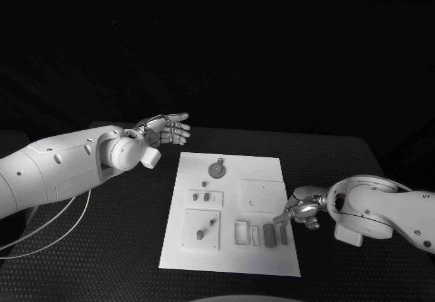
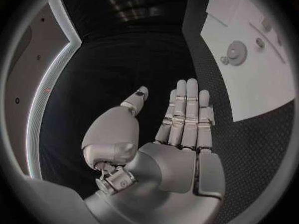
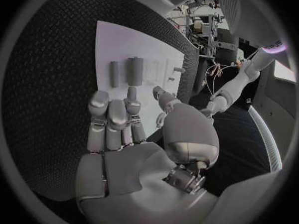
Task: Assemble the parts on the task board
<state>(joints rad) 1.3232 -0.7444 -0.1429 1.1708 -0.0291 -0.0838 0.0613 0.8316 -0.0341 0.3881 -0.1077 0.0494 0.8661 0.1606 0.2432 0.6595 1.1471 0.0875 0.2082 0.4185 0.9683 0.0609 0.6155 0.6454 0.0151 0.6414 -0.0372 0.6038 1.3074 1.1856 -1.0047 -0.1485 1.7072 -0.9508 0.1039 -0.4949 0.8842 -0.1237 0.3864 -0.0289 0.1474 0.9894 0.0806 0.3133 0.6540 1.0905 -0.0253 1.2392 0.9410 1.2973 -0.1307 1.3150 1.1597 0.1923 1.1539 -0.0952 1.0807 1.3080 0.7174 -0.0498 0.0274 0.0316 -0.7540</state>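
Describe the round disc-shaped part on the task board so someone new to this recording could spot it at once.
Start from the white task board in the middle of the black table. Look to its far end, away from the robot, close to the raised left hand. The round part lies there alone, a grey disc with a small knob beside it; the other parts are small pegs and long bars nearer the robot.

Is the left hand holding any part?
No, the left hand is open with straight fingers and nothing in it, off to the side of the board.
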